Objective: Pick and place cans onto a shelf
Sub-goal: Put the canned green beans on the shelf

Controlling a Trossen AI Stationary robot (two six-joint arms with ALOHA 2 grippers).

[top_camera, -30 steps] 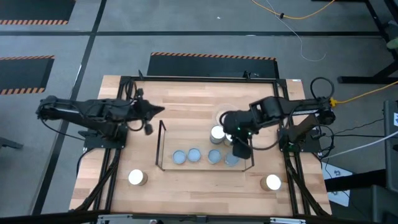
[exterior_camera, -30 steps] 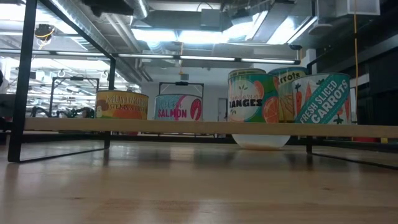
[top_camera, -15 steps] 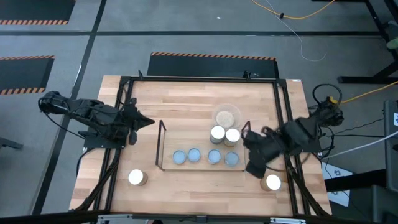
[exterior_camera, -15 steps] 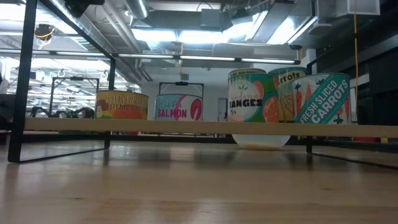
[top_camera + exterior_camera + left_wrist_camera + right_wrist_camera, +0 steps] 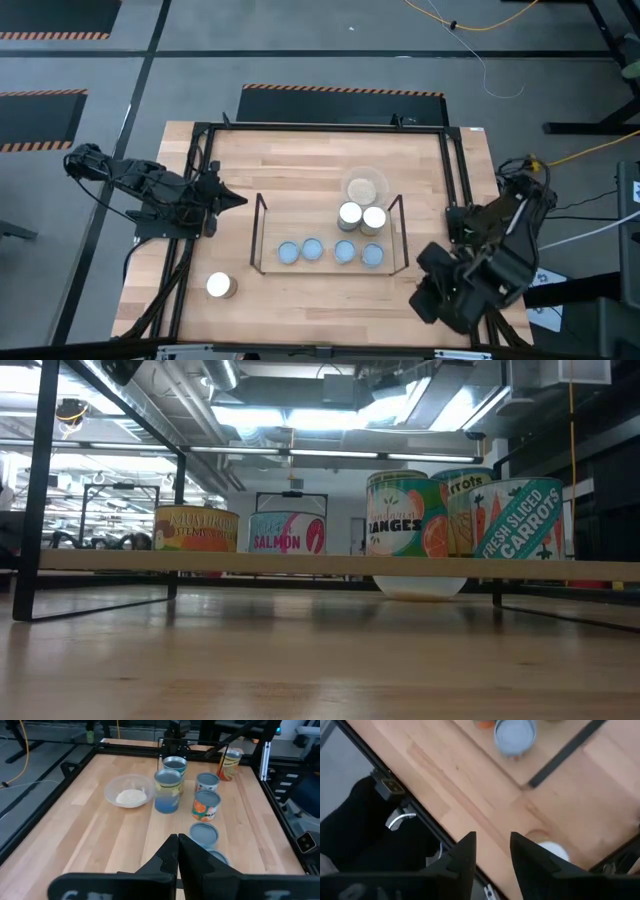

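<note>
Six cans (image 5: 345,250) stand on the shelf (image 5: 262,232) in mid-tabletop (image 5: 300,170): four in a row, two behind them, near the clear dish (image 5: 363,187). A seventh can (image 5: 220,286) stands alone near the front left corner. The right gripper (image 5: 491,851) hangs over the front right corner with jaws apart and empty, a white can top (image 5: 553,851) just beside them. The left gripper (image 5: 177,851) waits at the left edge, jaws together, well apart from the shelf.

salmon can (image 5: 287,532) reads "SALMON"; carrots can (image 5: 520,520), "FRESH SLICED CARROTS"; orange-fruit can (image 5: 404,515), "ANGES"
</note>
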